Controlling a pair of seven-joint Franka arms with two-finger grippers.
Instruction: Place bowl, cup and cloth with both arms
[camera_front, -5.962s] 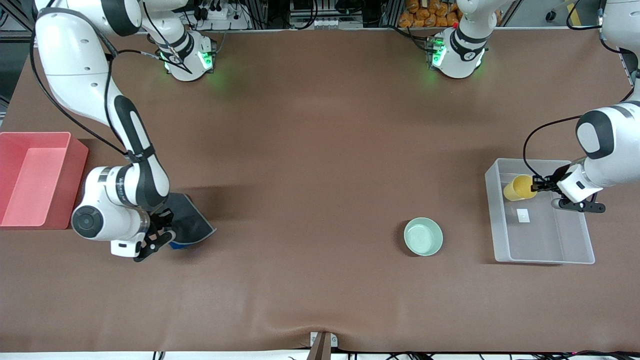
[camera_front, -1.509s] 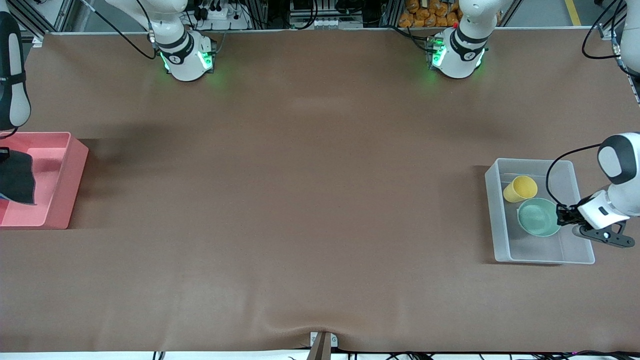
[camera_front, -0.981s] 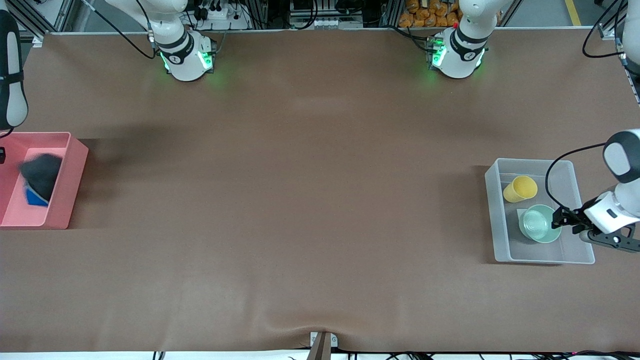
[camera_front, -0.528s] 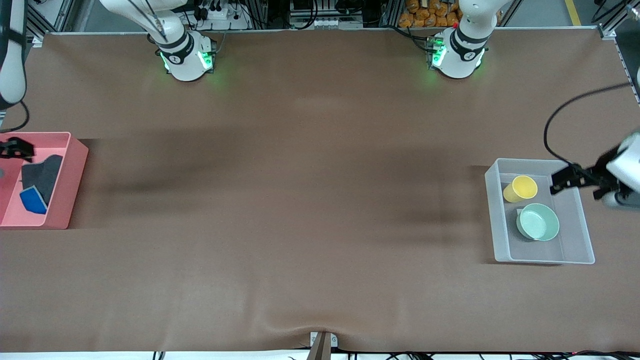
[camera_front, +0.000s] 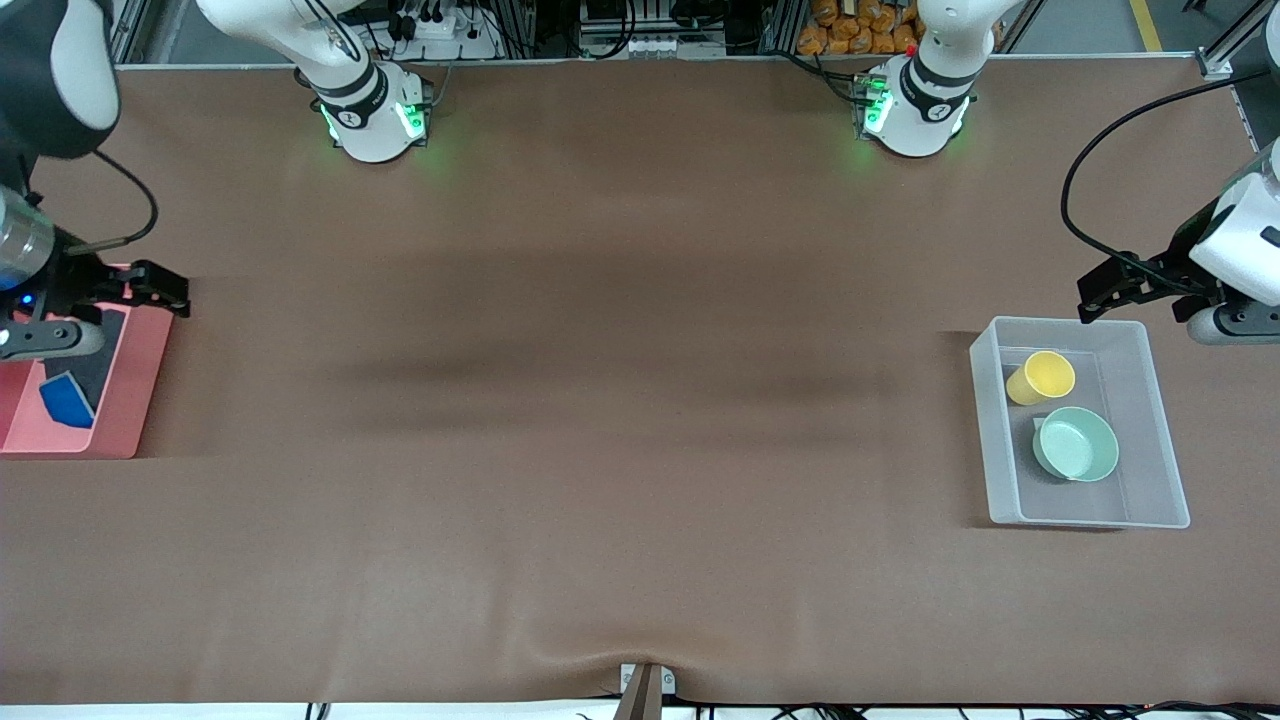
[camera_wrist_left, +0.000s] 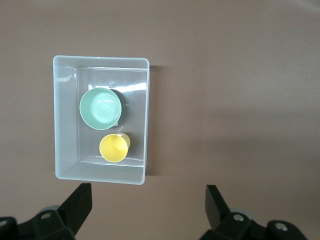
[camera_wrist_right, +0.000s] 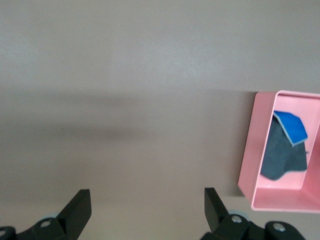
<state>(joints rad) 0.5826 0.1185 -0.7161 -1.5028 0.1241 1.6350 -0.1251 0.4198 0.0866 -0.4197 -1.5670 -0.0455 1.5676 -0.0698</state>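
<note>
The mint-green bowl (camera_front: 1075, 447) and the yellow cup (camera_front: 1041, 377) sit in a clear plastic bin (camera_front: 1160, 490) at the left arm's end of the table; both show in the left wrist view, bowl (camera_wrist_left: 100, 107) and cup (camera_wrist_left: 114, 148). The dark grey cloth (camera_front: 92, 365) with a blue corner lies in a pink bin (camera_front: 135, 390) at the right arm's end, and shows in the right wrist view (camera_wrist_right: 282, 152). My left gripper (camera_front: 1100, 292) is open and empty, raised over the table by the clear bin. My right gripper (camera_front: 160, 290) is open and empty, raised by the pink bin.
The brown table top stretches between the two bins. The arm bases (camera_front: 375, 120) (camera_front: 910, 115) stand at the table's edge farthest from the front camera. A small clamp (camera_front: 645, 685) sits at the nearest edge.
The left gripper let go of the bowl in the clear bin, then rose and drew off the bin. The right gripper dropped the cloth in the pink bin and lifted away.
</note>
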